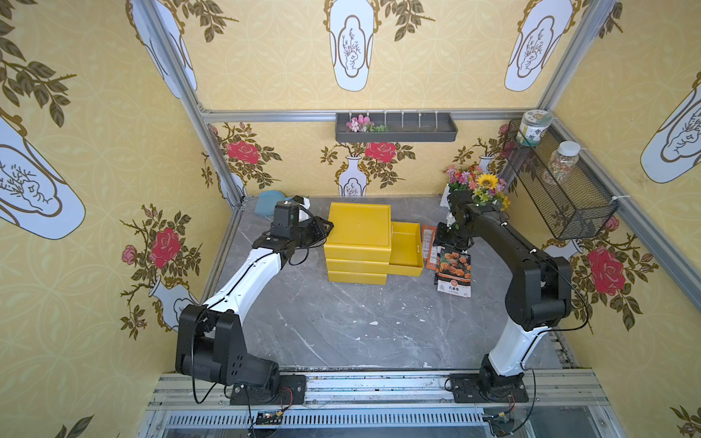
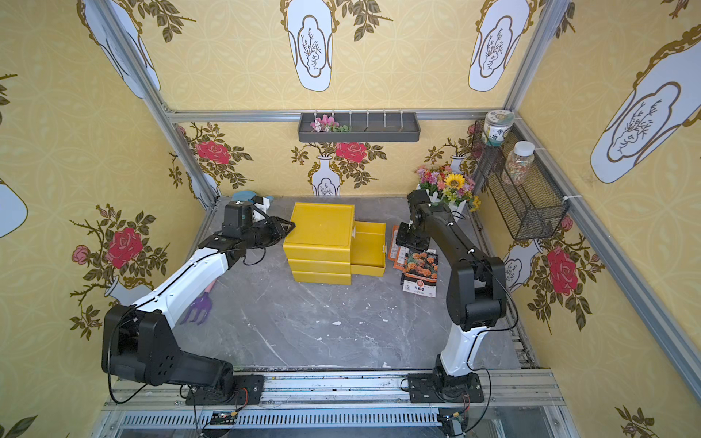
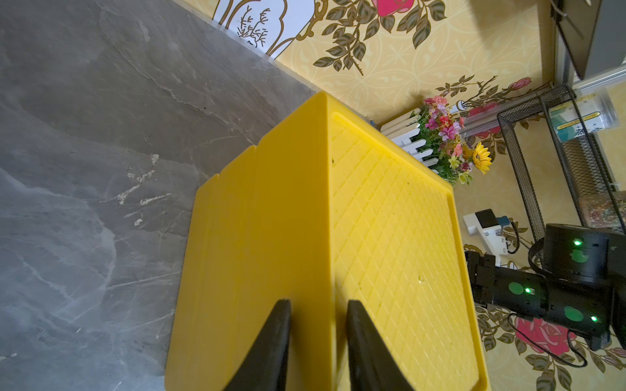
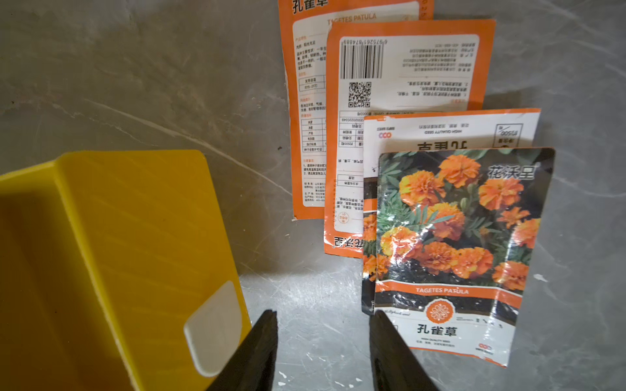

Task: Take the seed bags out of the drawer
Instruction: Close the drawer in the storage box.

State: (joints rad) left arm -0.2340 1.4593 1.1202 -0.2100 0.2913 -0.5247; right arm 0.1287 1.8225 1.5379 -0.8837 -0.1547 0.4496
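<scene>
1. We see four seed bags (image 4: 423, 169) out of the drawer (image 4: 135, 220). They lie flat on the table (image 4: 135, 84) in an overlapping fan, just ahead of the right gripper (image 4: 323, 315) on its side away from the drawer.
2. The top bag (image 4: 454, 243), nearest the gripper, shows orange marigolds face up. The one under it is also face up, and the two farthest from the gripper show printed backs, one with a barcode.
3. The right gripper hangs over bare table between drawer and bags. Its jaws are apart with nothing between them, so it is released. One finger is just beside the drawer's front and its white tab (image 4: 215, 331). The other crosses the near corner of the top bag, above it and not touching.
4. The drawer stands pulled out of the yellow cabinet (image 1: 358, 223), toward the right gripper.
5. The left gripper (image 3: 318, 303) is at the cabinet's side opposite the drawer. Its jaws are partly apart astride the top edge, one finger over the lid and one along the wall. We cannot tell whether it is clenched on that edge or only resting there.
6. Beyond the right arm are flowers (image 1: 478, 186) and a wire basket (image 1: 569, 204) holding two jars (image 1: 533, 127). In a top view, a purple rake (image 2: 197, 307) lies under the left arm.
</scene>
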